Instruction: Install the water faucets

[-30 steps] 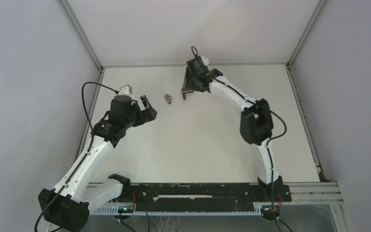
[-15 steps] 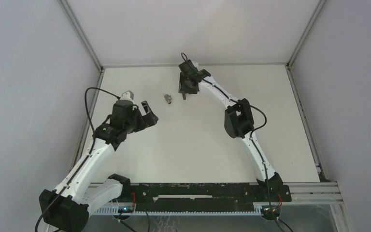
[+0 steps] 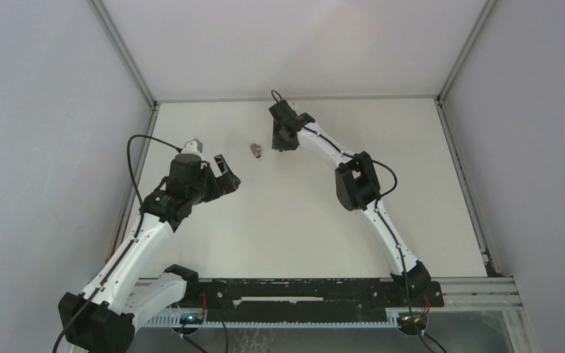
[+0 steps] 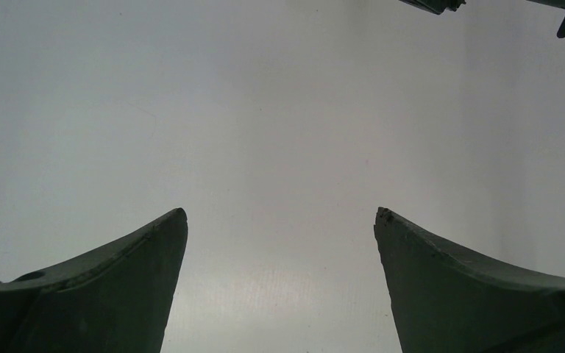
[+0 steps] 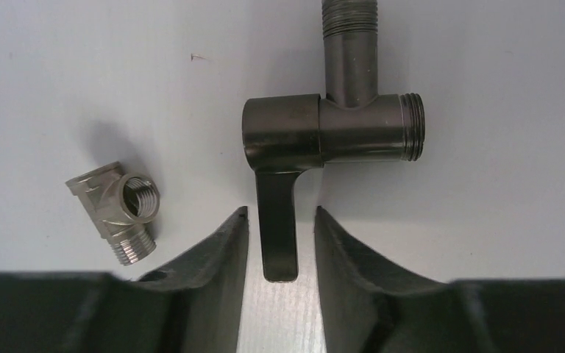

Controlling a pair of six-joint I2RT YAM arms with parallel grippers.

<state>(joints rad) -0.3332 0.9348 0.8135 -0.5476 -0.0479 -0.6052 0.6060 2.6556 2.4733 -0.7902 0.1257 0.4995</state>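
Step in hand, as I read it: pick-up of the tap, first part of the install. Nothing joined yet.

Tap lies flat on the table. Its threaded stem points away from the right end effector and its lever points back toward it. In the top view the tap is mostly hidden under that end effector.

Right end effector: narrow, jaws on either side of the lever, with a thin sliver of table visible on each side. So it brackets the lever but has no grip on it yet, and nothing is lifted.

Fitting: silvery, lying on its side just beside the tap, off the hub end and apart from it. One threaded mouth faces up toward the camera. Nothing touches it.

Left end effector: wide, nothing between the fingers. It sits well apart from the tap, out past the fitting on that same side.

Next move, my judgement: pinch the lever and lift. The lever is thin and smooth, so the tap may swing or slip, and the grip should be square. A hold on the body may serve better for threading.

After that, the left end effector likely needs to take the fitting so the threads can be lined up. Which tap thread goes into the fitting, I cannot tell.
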